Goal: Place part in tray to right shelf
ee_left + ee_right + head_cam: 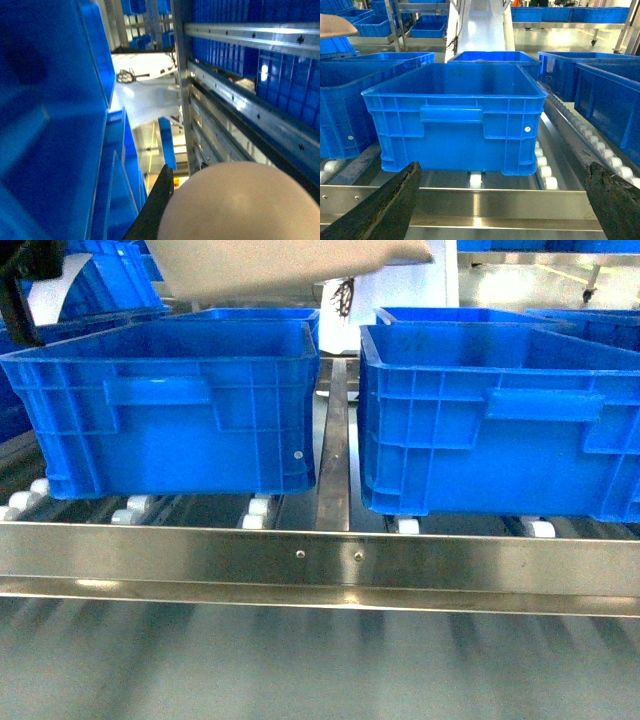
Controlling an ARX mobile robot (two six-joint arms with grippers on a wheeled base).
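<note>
Overhead, tray [280, 265]: cream underside raised above left crate [170, 410], presumably for tipping; part unseen. Left gripper [155, 210]: nearly closed, holding the tray. Right gripper [502, 210]: jaws spread wide, empty, facing right crate [455, 115] on right shelf [485, 200].

The right gripper [502, 210] hangs level with fingers spread wide; the left gripper is nearly closed on the cream tray.
</note>
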